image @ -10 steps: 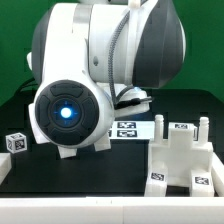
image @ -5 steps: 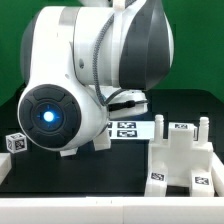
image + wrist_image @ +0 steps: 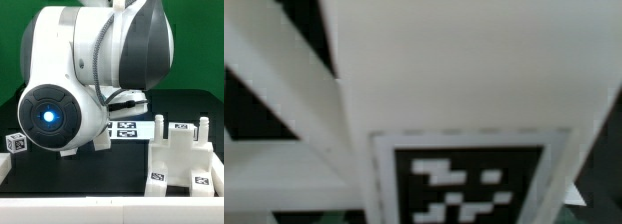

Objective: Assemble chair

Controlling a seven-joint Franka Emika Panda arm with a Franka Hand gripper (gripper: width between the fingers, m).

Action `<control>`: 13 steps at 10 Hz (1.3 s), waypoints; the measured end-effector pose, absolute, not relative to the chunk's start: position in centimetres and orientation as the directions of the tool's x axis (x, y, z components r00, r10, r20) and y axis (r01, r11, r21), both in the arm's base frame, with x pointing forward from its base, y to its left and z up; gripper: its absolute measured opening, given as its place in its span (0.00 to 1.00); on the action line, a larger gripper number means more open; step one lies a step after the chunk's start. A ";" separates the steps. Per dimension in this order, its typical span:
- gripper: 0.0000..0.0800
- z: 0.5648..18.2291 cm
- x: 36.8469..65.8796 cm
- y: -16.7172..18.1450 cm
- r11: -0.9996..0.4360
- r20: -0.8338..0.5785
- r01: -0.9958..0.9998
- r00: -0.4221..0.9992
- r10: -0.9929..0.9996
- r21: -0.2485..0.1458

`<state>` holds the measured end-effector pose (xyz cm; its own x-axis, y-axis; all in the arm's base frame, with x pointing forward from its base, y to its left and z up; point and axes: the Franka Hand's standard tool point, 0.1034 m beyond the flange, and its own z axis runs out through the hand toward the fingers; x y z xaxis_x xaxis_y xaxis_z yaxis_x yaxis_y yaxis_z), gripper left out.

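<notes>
In the exterior view the big white-and-grey arm (image 3: 90,80) fills the middle and hides its own gripper. A blocky white chair assembly (image 3: 182,158) with small tags stands at the exterior view's right. A small white tagged block (image 3: 14,142) sits at the exterior view's left. In the wrist view a white chair part (image 3: 455,90) with a black-and-white tag (image 3: 464,185) fills the picture very close to the camera. No fingers show there, so I cannot tell whether it is held.
The marker board (image 3: 128,129) lies flat on the black table behind the arm, partly hidden by it. A green wall stands behind the table. The table's front edge (image 3: 100,200) runs along the bottom of the exterior view.
The arm's round joint swung toward the exterior view's left between one second and half a second ago. Since then nothing has visibly moved.
</notes>
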<state>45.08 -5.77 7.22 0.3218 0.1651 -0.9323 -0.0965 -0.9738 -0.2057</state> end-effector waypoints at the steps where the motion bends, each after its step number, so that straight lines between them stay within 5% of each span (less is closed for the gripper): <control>1: 0.36 7.1 45.0 -5.5 -0.977 -0.937 -0.095 0.316 0.151 -0.189; 5: 0.36 6.6 44.7 -5.3 -0.986 -0.952 -0.117 0.296 0.079 -0.118; 13: 0.36 6.5 44.4 -6.4 -0.985 -0.954 -0.120 0.288 0.084 -0.123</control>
